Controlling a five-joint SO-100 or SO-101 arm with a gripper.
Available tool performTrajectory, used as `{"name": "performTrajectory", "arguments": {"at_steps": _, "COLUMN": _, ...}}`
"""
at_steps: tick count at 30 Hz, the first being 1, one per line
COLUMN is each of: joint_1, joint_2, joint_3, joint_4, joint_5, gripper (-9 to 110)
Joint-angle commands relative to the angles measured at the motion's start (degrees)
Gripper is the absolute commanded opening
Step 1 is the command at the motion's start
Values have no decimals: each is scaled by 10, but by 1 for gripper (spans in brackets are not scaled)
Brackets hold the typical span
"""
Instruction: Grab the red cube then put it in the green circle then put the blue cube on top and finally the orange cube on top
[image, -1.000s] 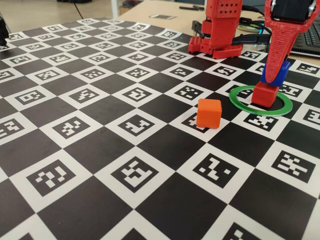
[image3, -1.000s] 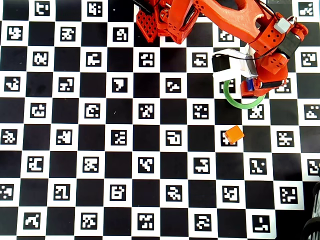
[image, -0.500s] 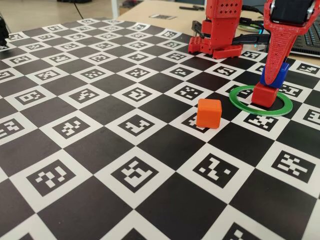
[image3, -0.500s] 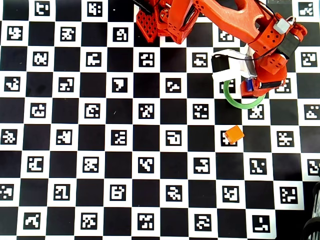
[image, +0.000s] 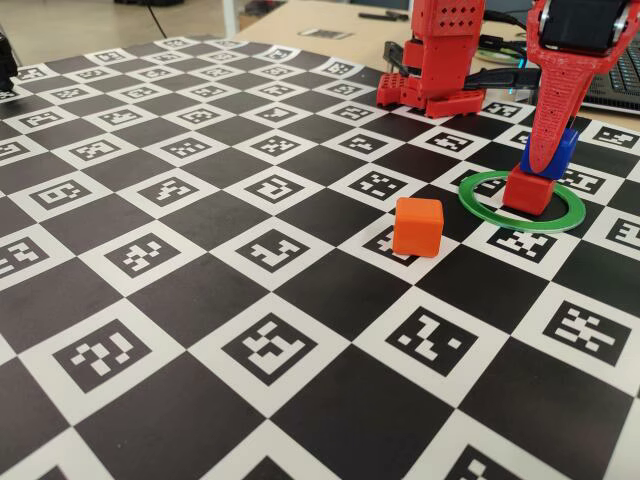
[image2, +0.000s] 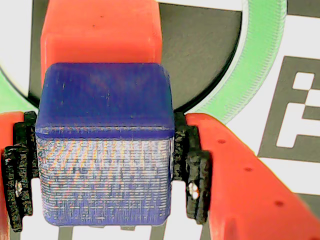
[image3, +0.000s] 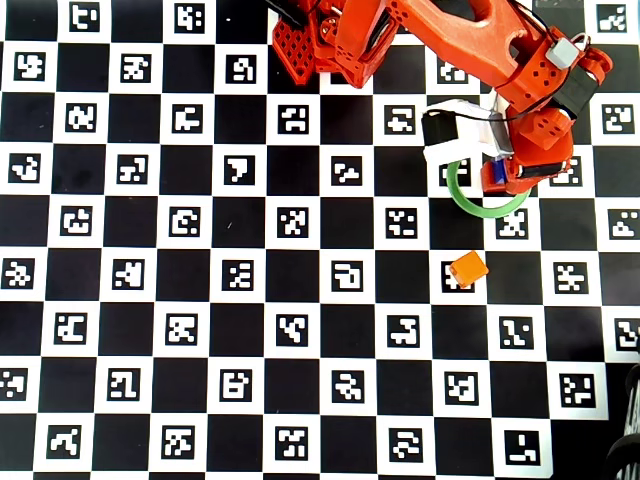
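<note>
The red cube (image: 528, 190) stands inside the green circle (image: 480, 208). My gripper (image: 548, 158) is shut on the blue cube (image: 566, 148), holding it right over the red cube, slightly offset; whether they touch is unclear. In the wrist view the blue cube (image2: 105, 145) sits between the black pads (image2: 192, 175) of the gripper (image2: 105, 182), with the red cube (image2: 100, 35) and the green circle (image2: 250, 75) beneath. The orange cube (image: 417, 225) lies on the board to the left of the ring, apart from it. From overhead the arm partly hides the red cube; the orange cube (image3: 468, 268) shows below the green circle (image3: 480, 210).
The arm's red base (image: 440, 60) stands at the far edge of the checkerboard mat (image: 200, 300). A keyboard (image: 618, 85) and cables lie behind it on the right. Marker squares cover the whole board.
The gripper with the blue cube has shifted only slightly, settling a little lower over the red cube. The orange and red cubes have not moved.
</note>
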Motion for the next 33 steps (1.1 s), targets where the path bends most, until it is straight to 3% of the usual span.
{"name": "performTrajectory", "arguments": {"at_steps": 1, "joint_1": 6, "joint_2": 38, "joint_3": -4, "joint_4": -4, "joint_5": -11, "gripper": 6}}
{"name": "performTrajectory", "arguments": {"at_steps": 6, "joint_1": 6, "joint_2": 38, "joint_3": 0, "joint_4": -3, "joint_5": -13, "gripper": 12}}
{"name": "performTrajectory", "arguments": {"at_steps": 11, "joint_1": 11, "joint_2": 40, "joint_3": 0, "joint_4": 7, "joint_5": 1, "gripper": 26}}
{"name": "performTrajectory", "arguments": {"at_steps": 20, "joint_1": 6, "joint_2": 53, "joint_3": -14, "joint_4": 44, "joint_5": 3, "gripper": 42}}
{"name": "performTrajectory", "arguments": {"at_steps": 27, "joint_1": 9, "joint_2": 77, "joint_3": -98, "joint_4": 161, "joint_5": -60, "gripper": 43}}
{"name": "performTrajectory", "arguments": {"at_steps": 33, "joint_1": 101, "joint_2": 113, "joint_3": -178, "joint_4": 235, "joint_5": -176, "gripper": 41}}
